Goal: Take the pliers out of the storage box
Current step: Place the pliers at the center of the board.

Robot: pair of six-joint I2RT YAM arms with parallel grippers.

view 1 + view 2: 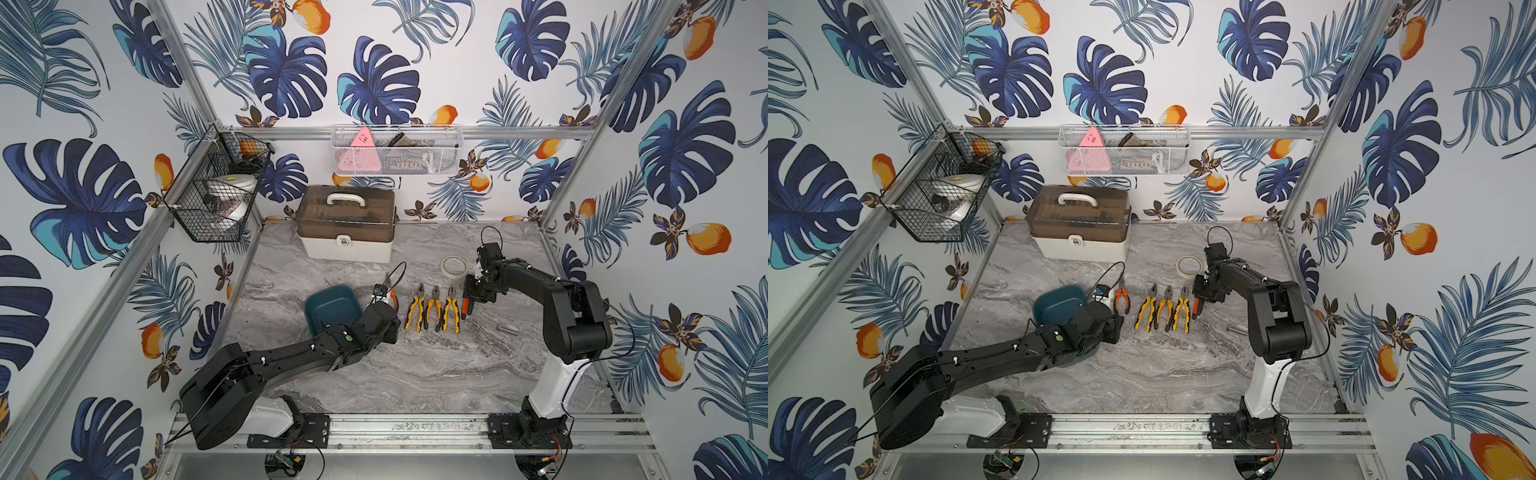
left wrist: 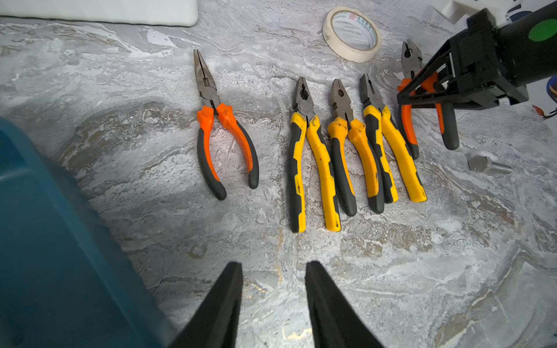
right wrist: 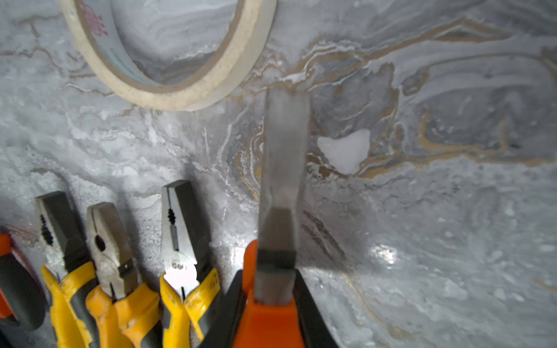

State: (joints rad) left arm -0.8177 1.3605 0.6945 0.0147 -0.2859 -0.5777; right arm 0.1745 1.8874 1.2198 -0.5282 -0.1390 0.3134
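Right tool [image 3: 268, 289] is pinching the orange pliers [image 3: 283, 156], seemingly off the counter [image 1: 436, 365], outside the storage box [image 1: 328, 305]. A skewed release is risking striking the yellow pliers [image 3: 177, 238]. Left tool [image 2: 274, 265] is hanging spread.

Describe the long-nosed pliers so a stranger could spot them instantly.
On the grey marble table, find the teal tray. The long-nosed pliers lie nearest it, apart from the three yellow-handled pairs; only they combine orange-and-dark handles with a slim, pointed nose.
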